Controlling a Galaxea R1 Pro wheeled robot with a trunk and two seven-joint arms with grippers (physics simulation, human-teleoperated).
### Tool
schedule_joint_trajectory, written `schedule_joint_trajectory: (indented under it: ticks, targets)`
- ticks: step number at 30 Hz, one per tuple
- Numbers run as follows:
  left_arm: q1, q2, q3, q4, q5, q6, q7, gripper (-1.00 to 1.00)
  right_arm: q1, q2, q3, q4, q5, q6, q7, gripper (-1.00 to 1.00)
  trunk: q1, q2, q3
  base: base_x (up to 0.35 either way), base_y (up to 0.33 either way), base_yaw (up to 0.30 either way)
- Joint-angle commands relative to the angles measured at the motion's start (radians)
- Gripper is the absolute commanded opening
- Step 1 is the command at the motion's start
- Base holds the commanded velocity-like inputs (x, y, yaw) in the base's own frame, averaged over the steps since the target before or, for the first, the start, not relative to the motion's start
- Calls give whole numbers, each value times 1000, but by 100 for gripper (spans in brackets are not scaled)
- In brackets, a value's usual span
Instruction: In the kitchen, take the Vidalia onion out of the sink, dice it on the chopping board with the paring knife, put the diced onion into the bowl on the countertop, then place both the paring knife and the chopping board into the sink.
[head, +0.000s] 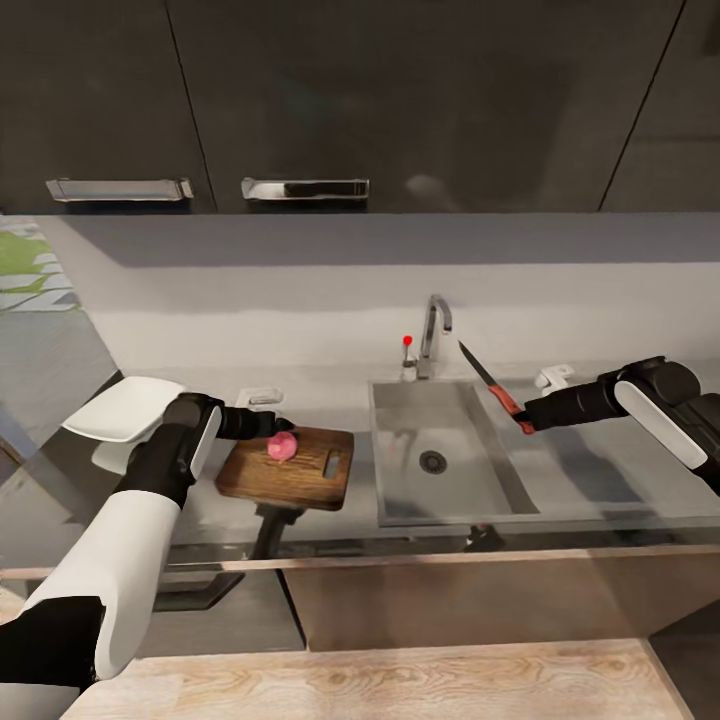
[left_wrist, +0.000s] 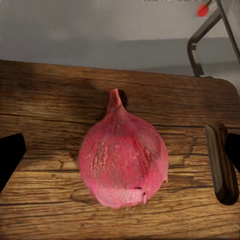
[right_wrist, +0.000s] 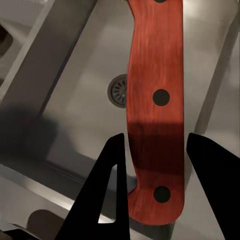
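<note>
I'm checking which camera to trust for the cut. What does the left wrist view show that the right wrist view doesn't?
Left wrist view alone: the Vidalia onion lying whole on the chopping board, with the board's slot handle beside it, plus the tap and red knob beyond.

Right wrist view alone: the paring knife handle between the right gripper fingers, over the sink and its drain.

Shared: nothing I can identify.

Grey countertop carries the chopping board at 9 o'clock of the sink, white bowl beyond.
</note>
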Motion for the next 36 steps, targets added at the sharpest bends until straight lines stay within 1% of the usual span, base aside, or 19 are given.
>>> schedule_joint_trajectory:
  ticks: [1, 15, 22, 26, 27, 29, 33, 36]
  targets:
    - [-1, 0, 2, -2, -5, 5, -6, 100, -2, -1, 2, 0, 9, 1, 11, -100, 1, -2, 0, 0, 0, 85]
    - [-1, 0, 3, -45, -5, 7, -6, 100, -2, -1, 2, 0, 9, 1, 11, -100, 1, -2, 22, 0, 3, 78]
    - [-1, -2, 3, -71, -5, 8, -6, 100, -2, -1, 2, 0, 10, 1, 11, -100, 1, -2, 34, -87, 207, 65]
    - [21, 21, 25, -72, -8, 5, 17, 100, 21, -24, -20, 22, -12, 1, 33, -100, 1, -2, 34, 0, 0, 0]
    - [27, 24, 31, -72, -8, 5, 22, 100, 27, -29, -26, 28, -11, 1, 39, -100, 1, -2, 34, 0, 0, 0]
    - [38, 21, 37, -73, -8, 5, 23, 100, 38, -41, -37, 39, -17, 1, 45, -100, 1, -2, 34, 0, 0, 0]
    - [43, 24, 37, -95, -8, 5, 22, 100, 60, -63, -40, 40, -30, 1, 46, -100, 1, -2, 34, 0, 0, 0]
    - [44, 26, 37, -112, -8, 8, 22, 100, 63, -80, -41, 40, -41, 1, 46, -100, 1, -2, 34, 0, 0, 0]
